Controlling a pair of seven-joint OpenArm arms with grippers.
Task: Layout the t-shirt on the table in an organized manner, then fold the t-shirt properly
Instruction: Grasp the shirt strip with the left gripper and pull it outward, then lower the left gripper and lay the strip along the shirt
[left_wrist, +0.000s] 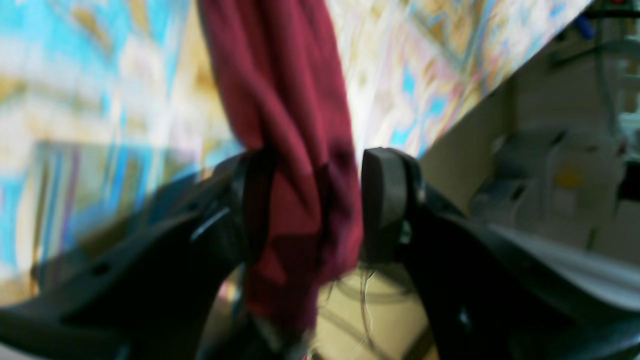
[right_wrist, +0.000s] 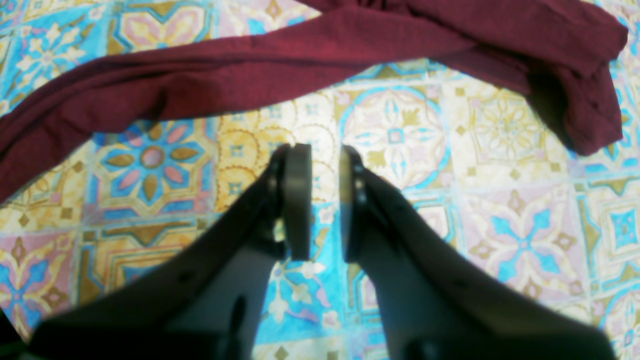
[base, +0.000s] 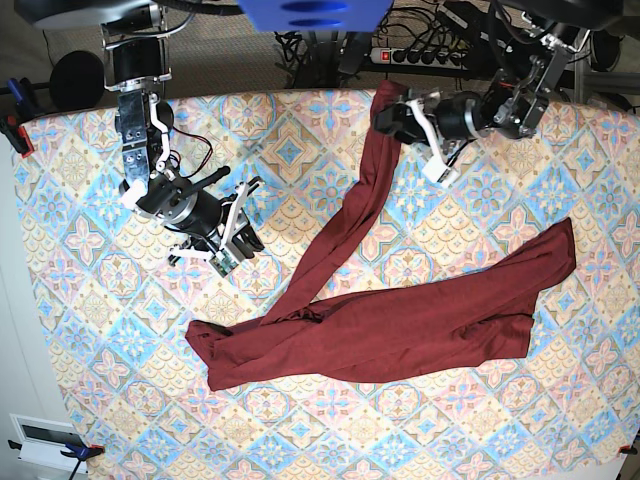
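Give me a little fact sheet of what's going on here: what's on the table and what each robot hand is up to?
Cloth: maroon t-shirt, crumpled, not laid flat
One sleeve: lifted toward the table's far edge
Surface: tiled-pattern table
Left gripper: jaws apart, sleeve fabric hanging between them
Right gripper: narrow gap, holding nothing, over bare table beside the shirt
Folding: not begun

Both arms are black with white brackets and run out from the far edge of the table (base: 60, 300). The left gripper (left_wrist: 312, 200) has matte black fingers with flat rounded dark grey pads (left_wrist: 382, 185). The right gripper (right_wrist: 325, 200) looks the same, with thin red wires beside its wrist.
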